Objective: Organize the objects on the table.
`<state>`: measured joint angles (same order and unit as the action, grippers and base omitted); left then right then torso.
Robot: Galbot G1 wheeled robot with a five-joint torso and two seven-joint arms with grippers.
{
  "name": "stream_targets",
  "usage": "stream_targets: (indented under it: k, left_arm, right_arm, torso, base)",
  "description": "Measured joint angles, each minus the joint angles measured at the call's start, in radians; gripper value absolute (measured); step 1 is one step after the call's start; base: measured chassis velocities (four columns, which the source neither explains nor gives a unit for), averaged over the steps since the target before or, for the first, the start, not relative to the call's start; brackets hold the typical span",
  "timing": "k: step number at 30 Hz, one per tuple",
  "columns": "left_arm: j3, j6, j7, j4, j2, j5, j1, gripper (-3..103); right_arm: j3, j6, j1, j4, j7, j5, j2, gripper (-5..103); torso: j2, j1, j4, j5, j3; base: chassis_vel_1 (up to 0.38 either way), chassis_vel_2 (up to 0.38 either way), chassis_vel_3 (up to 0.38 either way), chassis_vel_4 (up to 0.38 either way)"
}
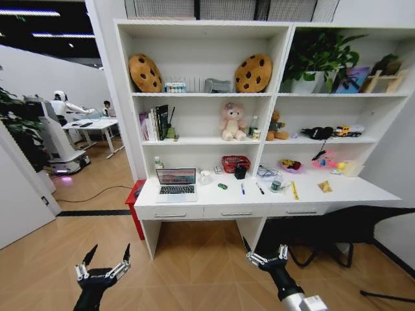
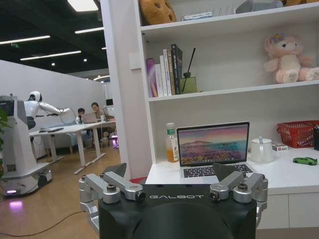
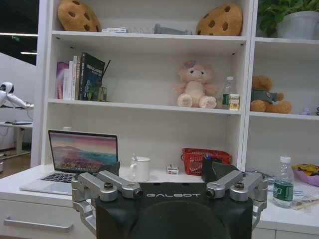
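Observation:
The white table (image 1: 363, 190) stands ahead, joined to the shelving. On it, an open silver laptop (image 1: 176, 183) sits at the left. To its right lie a tiny green toy (image 1: 222, 186), a blue pen (image 1: 242, 188), a black pen (image 1: 259, 188), a yellow ruler strip (image 1: 295, 190) and a yellow packet (image 1: 325, 186). My left gripper (image 1: 109, 254) and right gripper (image 1: 264, 250) hang open and empty over the floor, well short of the table. The left wrist view shows the left gripper (image 2: 172, 174) before the laptop (image 2: 214, 149) and green toy (image 2: 305, 161). Beyond the right gripper (image 3: 162, 172), the right wrist view has the laptop (image 3: 79, 157).
A red basket (image 1: 235, 162), a white mug (image 3: 141, 168) and a water bottle (image 3: 283, 181) also stand on the table. Plush toys, cookie cushions, books and a plant fill the shelves. A red stool (image 1: 135, 194) is at the table's left end. Wooden floor lies open before the drawers (image 1: 237, 211).

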<state>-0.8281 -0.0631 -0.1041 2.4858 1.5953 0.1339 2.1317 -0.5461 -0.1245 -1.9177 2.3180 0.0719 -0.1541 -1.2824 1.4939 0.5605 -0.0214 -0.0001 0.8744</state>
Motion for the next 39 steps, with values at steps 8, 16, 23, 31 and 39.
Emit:
stream_targets:
  k: [8, 16, 23, 31, 39]
  left_arm:
    - [0.005, 0.007, 0.009, -0.012, -0.010, 0.018, -0.014, 98]
    - [-0.003, 0.030, 0.026, -0.025, -0.040, 0.073, -0.049, 98]
    - [0.001, 0.032, 0.028, -0.014, -0.033, 0.075, -0.049, 98]
    - [0.003, 0.020, 0.028, -0.015, -0.037, 0.054, -0.054, 98]
    - [0.006, 0.022, 0.028, -0.021, -0.043, 0.050, -0.059, 98]
  right_arm:
    - [-0.008, 0.010, 0.005, -0.016, -0.021, 0.007, -0.034, 100]
    - [-0.009, 0.023, 0.020, -0.020, -0.024, 0.009, -0.050, 100]
    - [-0.003, 0.029, 0.012, -0.013, -0.033, 0.019, -0.064, 100]
    - [-0.012, 0.026, 0.008, -0.013, -0.038, 0.007, -0.066, 100]
    - [-0.014, 0.022, 0.009, -0.013, -0.033, 0.006, -0.072, 100]
  torso:
    - [0.000, 0.000, 0.0000, 0.0000, 0.000]
    - [0.000, 0.000, -0.0001, 0.0000, 0.000]
    - [0.000, 0.000, -0.0001, 0.0001, 0.000]
    - [0.000, 0.000, 0.0000, 0.0001, 0.000]
    - [0.000, 0.000, 0.0000, 0.0002, 0.000]
  base:
    - [0.000, 0.000, 0.000, 0.000]
    - [0.000, 0.000, 0.000, 0.000]
    - [0.000, 0.000, 0.000, 0.000]
    - [-0.012, 0.015, 0.009, -0.010]
    - [-0.132, 0.130, 0.136, -0.154]
